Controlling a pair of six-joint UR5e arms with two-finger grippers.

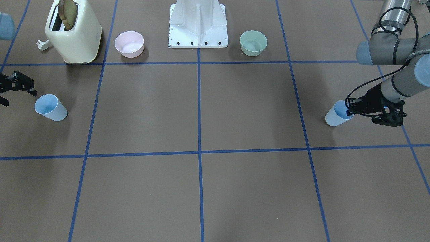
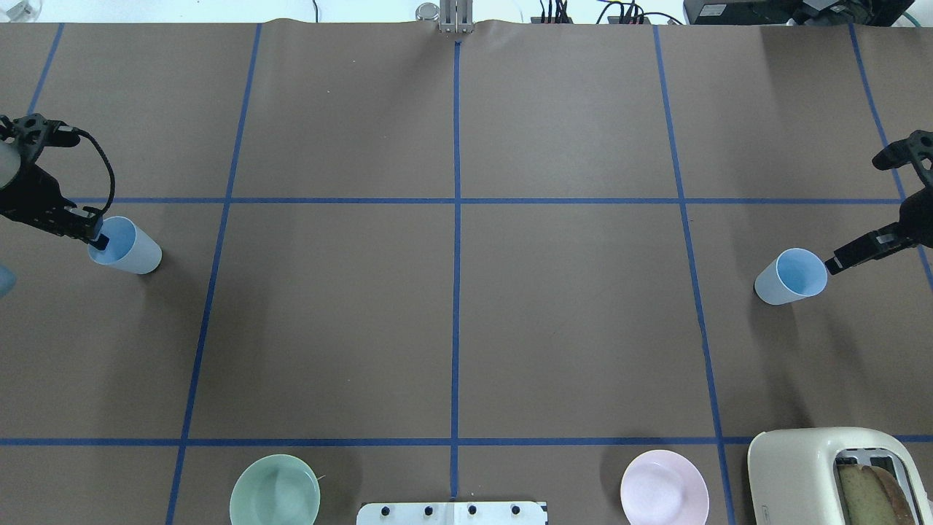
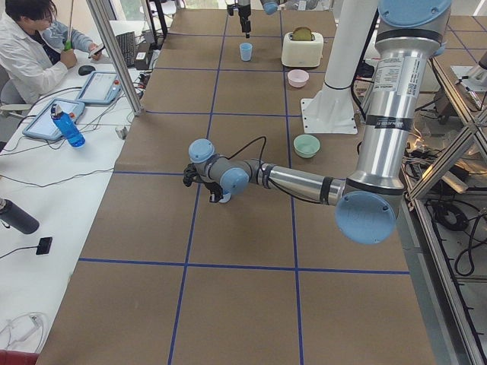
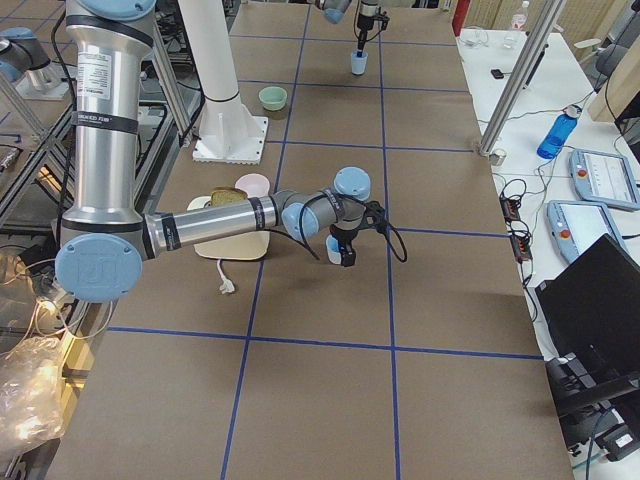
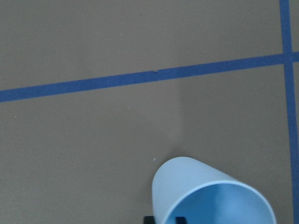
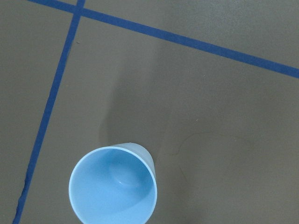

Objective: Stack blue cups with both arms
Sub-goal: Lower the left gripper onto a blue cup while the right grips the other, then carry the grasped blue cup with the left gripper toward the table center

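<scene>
Cups stand upright at opposite ends of the table (image 2: 452,328), mouths up and well apart. The left cup (image 2: 135,251) and the right cup (image 2: 791,277) each sit in an outer grid square, just on the robot's side of the far tape line.

The left gripper (image 2: 98,237) is at the outer side of the left cup's rim, with one finger dipping inside the mouth. In the left wrist view two dark fingertips (image 5: 180,219) straddle the cup wall at the bottom edge. Whether they pinch it cannot be told.

The right gripper (image 1: 18,94) hangs just beside the right cup on its outer side, jaws spread. One finger points at the rim, and the pictures do not settle whether it touches. In the right wrist view the cup shows whole from above, with nothing inside it.

Along the robot's side of the table stand a green bowl (image 1: 253,42) and a pink bowl (image 1: 129,43), either side of the white base (image 1: 198,30). Beyond the pink bowl stands a cream toaster (image 1: 79,37) with toast (image 1: 67,13) sticking up from a slot.
</scene>
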